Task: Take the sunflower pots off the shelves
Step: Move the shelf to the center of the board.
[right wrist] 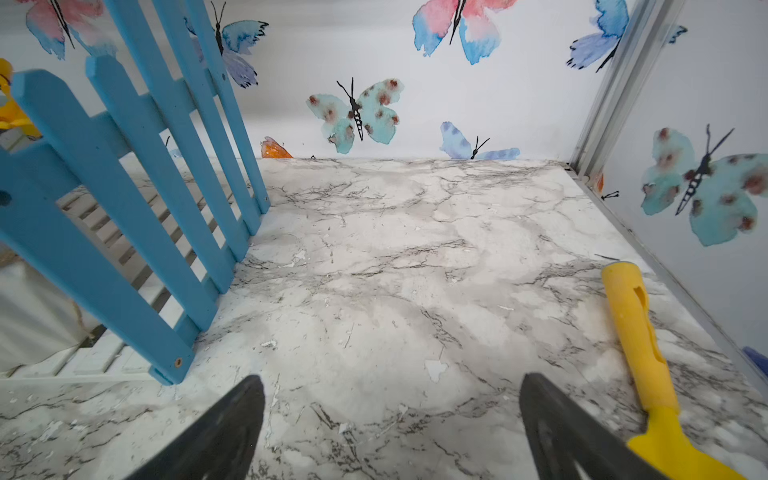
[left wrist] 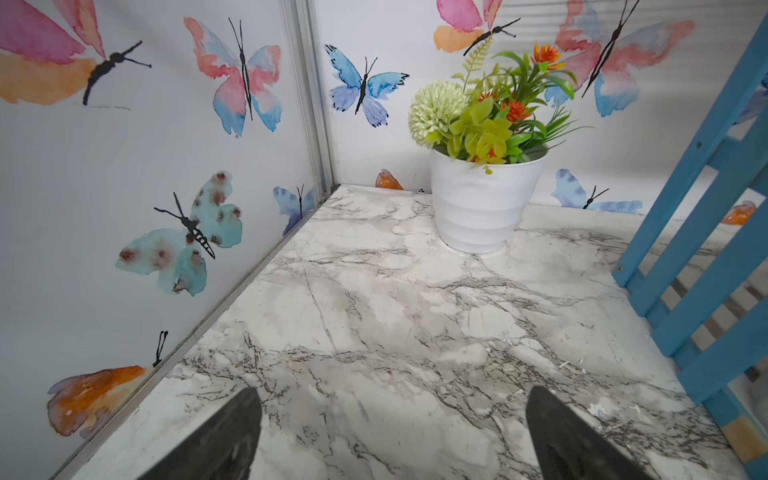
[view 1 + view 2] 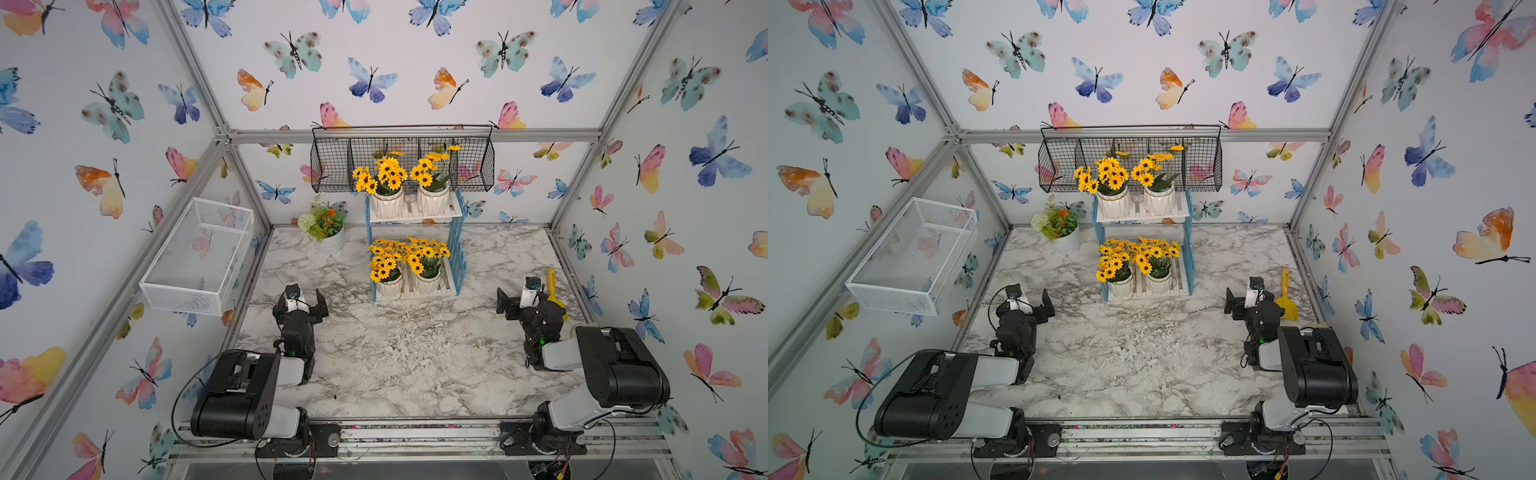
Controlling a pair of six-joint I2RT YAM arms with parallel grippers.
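Standing upright, two to a tier, the four sunflower pots (image 3: 387,204) are filling the shelves (image 3: 456,245) at the table's (image 3: 415,365) 12 o'clock. The left gripper (image 2: 390,395) is hanging low at 9 o'clock, its fingers (image 2: 232,436) spread wide and gripping nothing, and is facing a mixed-flower pot (image 2: 482,208) that is sitting at 11 o'clock, near the shelves. The right gripper (image 1: 390,382) is hanging at 3 o'clock, likewise spread and empty, apart from the shelves, with a yellow scoop (image 1: 636,332) lying just beside it at its own 3 o'clock.
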